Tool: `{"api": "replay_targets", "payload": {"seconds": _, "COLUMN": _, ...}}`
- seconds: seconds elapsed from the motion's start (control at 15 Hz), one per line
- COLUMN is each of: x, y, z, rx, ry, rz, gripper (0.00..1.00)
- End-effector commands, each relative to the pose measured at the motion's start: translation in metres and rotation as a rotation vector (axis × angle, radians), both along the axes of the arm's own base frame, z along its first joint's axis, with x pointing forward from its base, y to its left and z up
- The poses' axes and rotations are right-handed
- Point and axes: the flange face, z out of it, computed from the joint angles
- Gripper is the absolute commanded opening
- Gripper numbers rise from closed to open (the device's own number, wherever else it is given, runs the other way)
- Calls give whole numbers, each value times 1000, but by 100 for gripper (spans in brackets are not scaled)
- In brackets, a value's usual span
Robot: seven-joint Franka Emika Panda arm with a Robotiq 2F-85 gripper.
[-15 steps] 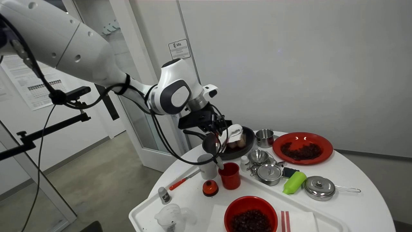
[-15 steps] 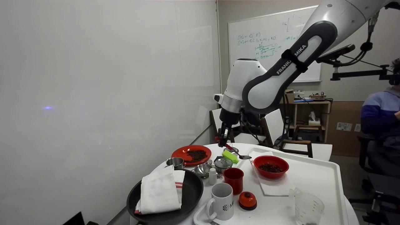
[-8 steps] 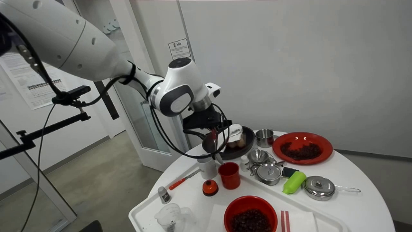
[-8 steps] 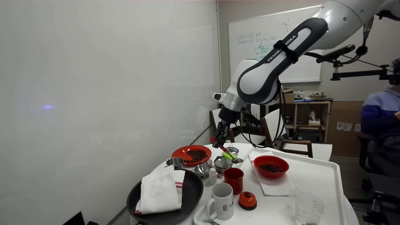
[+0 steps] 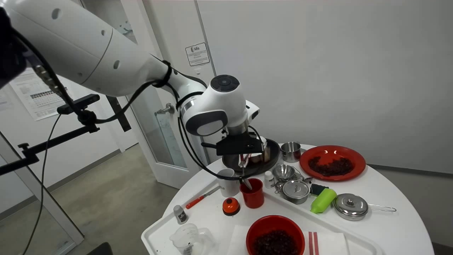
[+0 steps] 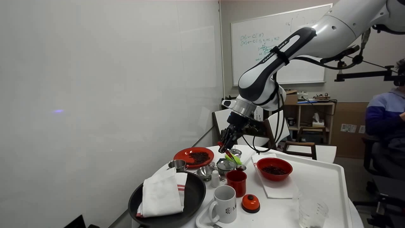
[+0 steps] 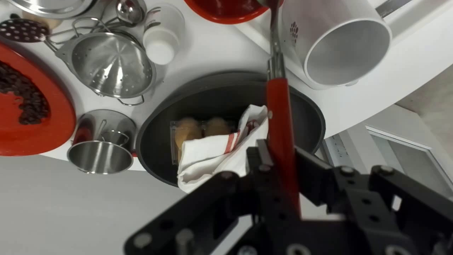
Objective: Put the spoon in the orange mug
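The spoon has a red-orange handle (image 7: 279, 117) and a metal bowl (image 6: 241, 167). My gripper (image 7: 283, 156) is shut on the handle. The spoon slants down from the gripper, bowl end lowest. The orange mug looks red (image 5: 253, 196) and stands upright on the tray; it also shows in an exterior view (image 6: 236, 183). In an exterior view the spoon's bowl (image 5: 247, 184) overlaps the mug's opening; in an exterior view it shows just beyond the far rim. In the wrist view the mug (image 7: 226, 14) and spoon's bowl are cut off at the top edge.
A white mug (image 6: 225, 202) stands close beside the orange mug. A frying pan (image 6: 196, 193) with a folded cloth (image 6: 163, 193), a white shaker (image 6: 215, 179), steel pots, an orange timer (image 5: 231, 206) and a red bowl (image 5: 300, 237) are around it.
The arm has tilted and the gripper has come lower. The spoon's bowl has moved down to the orange mug's opening. The spoon stays in the gripper; the mug has not moved.
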Motion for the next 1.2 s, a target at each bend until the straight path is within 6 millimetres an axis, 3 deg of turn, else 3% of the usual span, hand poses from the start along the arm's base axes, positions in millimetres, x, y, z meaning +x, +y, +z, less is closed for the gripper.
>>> {"api": "replay_targets", "payload": {"seconds": 0.0, "x": 8, "y": -9, "z": -7, "rx": 82, "ry": -5, "rz": 52, "gripper": 8}}
{"api": "replay_targets", "payload": {"seconds": 0.47, "x": 11, "y": -8, "z": -29, "rx": 180, "ry": 7, "rz": 154, "gripper": 8}}
{"api": "replay_targets", "payload": {"seconds": 1.13, "x": 12, "y": -10, "z": -81, "rx": 121, "ry": -32, "rz": 358, "gripper": 8}}
